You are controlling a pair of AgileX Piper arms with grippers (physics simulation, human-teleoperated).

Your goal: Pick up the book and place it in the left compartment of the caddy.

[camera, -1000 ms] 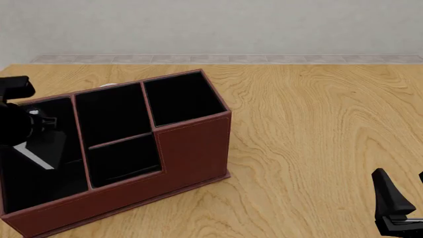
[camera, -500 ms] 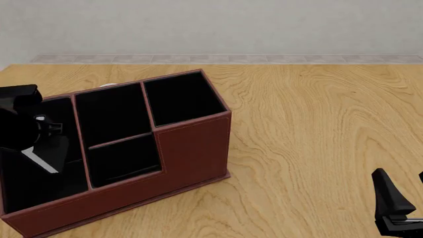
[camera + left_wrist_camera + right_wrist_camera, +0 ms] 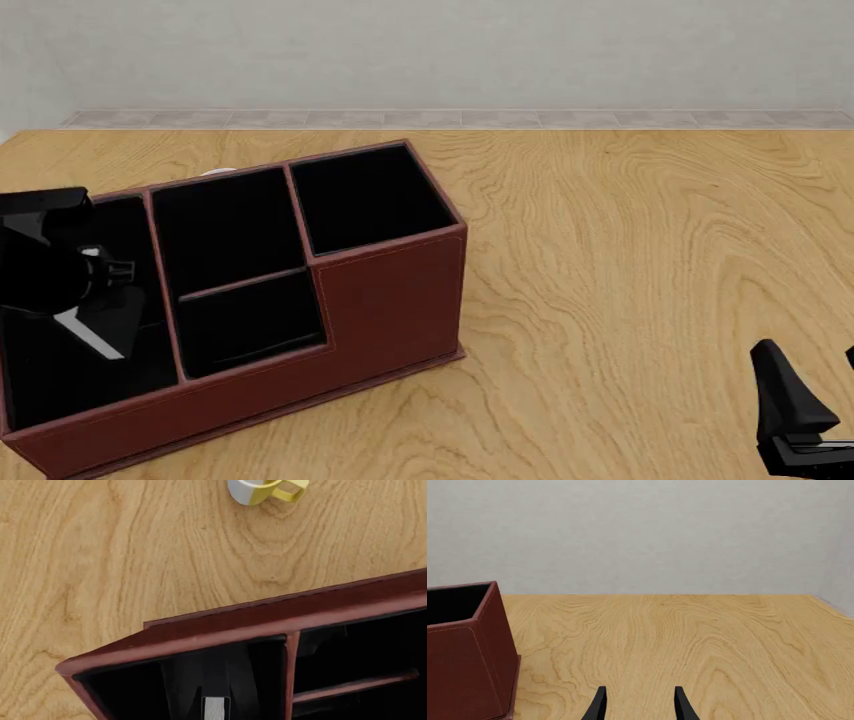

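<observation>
Book [image 3: 91, 325] half-hidden inside left compartment [image 3: 54, 370] — left fingers obscured.

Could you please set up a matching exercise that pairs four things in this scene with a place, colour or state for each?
Things:
1. book
2. mug
3. right gripper
4. caddy

Descriptions:
a. open, over bare table at the near right
b. reddish-brown outside, black inside
c. tilted, down inside the left compartment
d. on the table beyond the caddy's back wall, with a yellow handle

Pairs: 1-c, 2-d, 3-a, 4-b
</observation>
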